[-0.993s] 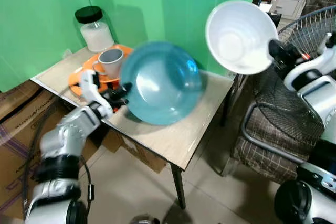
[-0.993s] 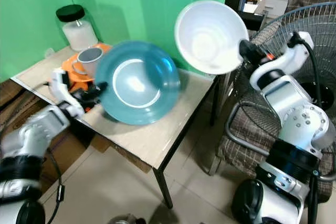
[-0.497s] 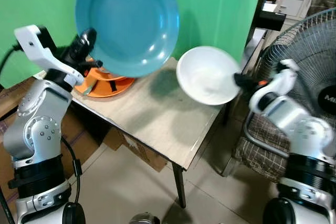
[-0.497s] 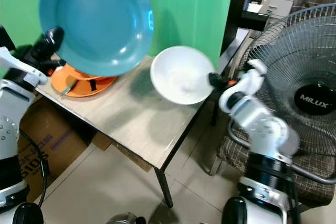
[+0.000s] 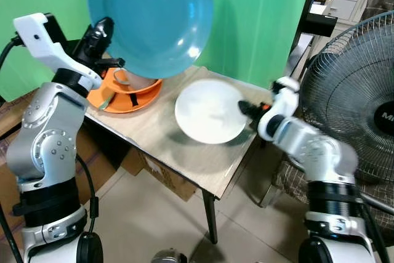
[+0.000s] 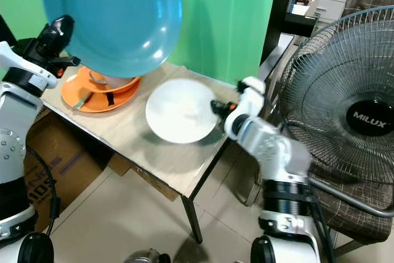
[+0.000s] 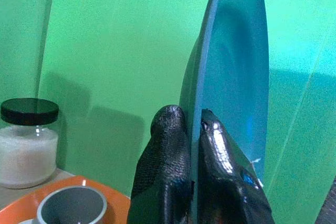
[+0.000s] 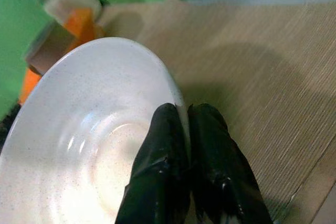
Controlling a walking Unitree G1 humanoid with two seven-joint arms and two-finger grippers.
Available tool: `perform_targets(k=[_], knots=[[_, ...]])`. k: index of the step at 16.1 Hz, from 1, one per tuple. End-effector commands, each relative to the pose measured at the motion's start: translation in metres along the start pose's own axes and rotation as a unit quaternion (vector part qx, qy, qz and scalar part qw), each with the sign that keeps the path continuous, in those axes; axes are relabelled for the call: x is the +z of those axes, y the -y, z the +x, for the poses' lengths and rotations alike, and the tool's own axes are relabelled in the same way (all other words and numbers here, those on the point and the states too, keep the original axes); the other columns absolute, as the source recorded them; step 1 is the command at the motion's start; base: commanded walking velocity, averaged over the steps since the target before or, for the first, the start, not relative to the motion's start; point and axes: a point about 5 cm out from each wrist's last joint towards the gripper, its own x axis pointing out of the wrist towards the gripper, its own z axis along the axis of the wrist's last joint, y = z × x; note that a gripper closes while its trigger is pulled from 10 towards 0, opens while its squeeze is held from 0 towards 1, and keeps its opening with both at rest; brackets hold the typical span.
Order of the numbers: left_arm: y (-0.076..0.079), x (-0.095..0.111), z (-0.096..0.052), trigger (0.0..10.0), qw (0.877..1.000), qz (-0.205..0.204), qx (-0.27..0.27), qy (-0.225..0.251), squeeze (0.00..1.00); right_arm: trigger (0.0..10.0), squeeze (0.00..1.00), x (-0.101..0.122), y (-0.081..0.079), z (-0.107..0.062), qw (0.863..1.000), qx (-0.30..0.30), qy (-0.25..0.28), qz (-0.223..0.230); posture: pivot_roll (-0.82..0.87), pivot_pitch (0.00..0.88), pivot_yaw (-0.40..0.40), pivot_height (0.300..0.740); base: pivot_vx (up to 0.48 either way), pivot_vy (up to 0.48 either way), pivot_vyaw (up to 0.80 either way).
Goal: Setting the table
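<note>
Now my left pincer (image 5: pixel 104 29) is clenched on the rim of the blue plate (image 5: pixel 151 20), which I hold up on edge, high over the orange tray (image 5: pixel 126 93) and the grey cup (image 7: pixel 71 211) below it. The plate is broad, round and glossy, stiff like glazed ceramic; I judge it fairly heavy for a grip at one point, slippery between smooth pads and breakable if it slides out. My right pincer (image 5: pixel 243 109) grasps the rim of the white bowl (image 5: pixel 209 112), which stretches away from the pincer, low over the table (image 5: pixel 203 164), touching it or nearly so. The bowl is wide and shallow, faintly speckled, hard and shiny; I judge the rim the only place to pinch it, so it should be set down gently. The table has a pale, fine-grained top. Beyond the cup stands a glass jar (image 7: pixel 29 142) with a black lid.
</note>
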Motion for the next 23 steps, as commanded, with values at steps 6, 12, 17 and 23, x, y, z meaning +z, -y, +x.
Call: perform_targets(k=[6, 12, 17, 23], knots=[[0.011, 0.014, 0.007, 0.0, 0.999, -0.01, -0.017, 0.036, 0.0, 10.0, 1.0, 0.007, -0.01, 0.003, 0.999, 0.029, 0.028, 0.0, 0.09, 0.0, 0.082, 0.74, 0.0, 0.0, 0.0], [0.003, 0.007, -0.005, 0.0, 0.985, -0.152, -0.084, 0.024, 0.0, 10.0, 1.0, 0.085, 0.016, -0.057, 0.958, 0.034, 0.284, -0.01, 0.08, 0.0, 0.086, 0.74, 0.0, 0.0, 0.0], [-0.004, 0.008, -0.026, 0.0, 0.956, -0.235, -0.175, 0.007, 0.0, 10.0, 1.0, 0.104, 0.015, -0.089, 0.925, 0.094, 0.367, -0.019, 0.07, 0.0, 0.09, 0.74, 0.0, 0.0, 0.0], [0.002, 0.004, -0.048, 0.0, 0.926, -0.301, -0.225, -0.012, 0.0, 10.0, 1.0, 0.104, -0.01, -0.112, 0.888, 0.207, 0.409, 0.041, 0.07, 0.0, 0.089, 0.74, 0.0, 0.0, 0.0]])
